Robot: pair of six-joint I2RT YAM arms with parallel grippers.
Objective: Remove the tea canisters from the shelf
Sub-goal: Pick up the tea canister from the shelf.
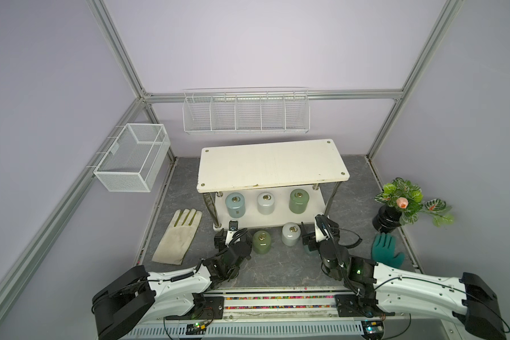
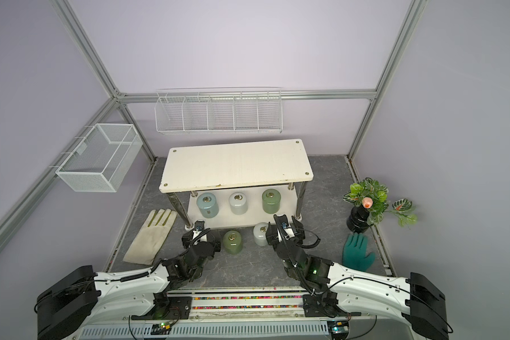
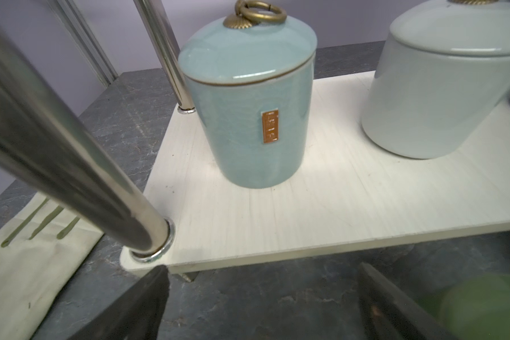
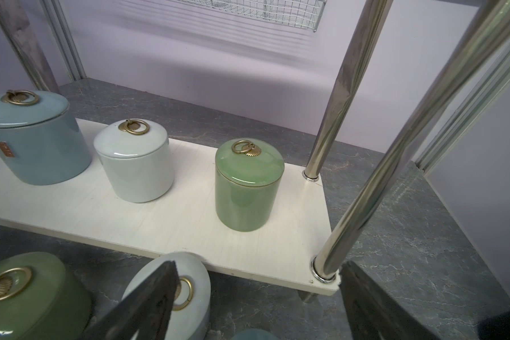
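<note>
1. Grey marbled surface (image 1: 277, 270) in front of the shelf (image 1: 271, 164) is already crowded. A removed green canister (image 1: 261, 242) and a removed white canister (image 1: 291, 234) stand just before its front edge, so an arm swinging back out could knock one over.
2. The shelf's top board (image 2: 236, 164) overhangs the lower board (image 3: 336, 206), where three tea canisters stand: the pale blue canister (image 1: 235, 205) at the shelf's left end, the white canister (image 1: 266, 203) mid-shelf, and the green canister (image 1: 299, 201) at its right end. Lifting one straight up would likely strike its lid on the top board, so each needs drawing forward first.
3. The left jaws stand wide apart and empty just outside the shelf's front-left corner, facing the pale blue canister. The front-left leg (image 3: 71, 147) is close beside their path, and clipping it may shove the whole shelf.
4. The right jaws also stand apart, near the front-right leg (image 4: 395, 164). Another pale blue top (image 4: 253, 335) shows low between them, and I cannot tell whether they pinch it. Pulling away while touching could tip it.
5. Glossy glaze invites slipping under a shallow or off-centre grip.
6. Lids may lift off, and a brass ring pull (image 3: 262, 13) could snag a jaw.
</note>
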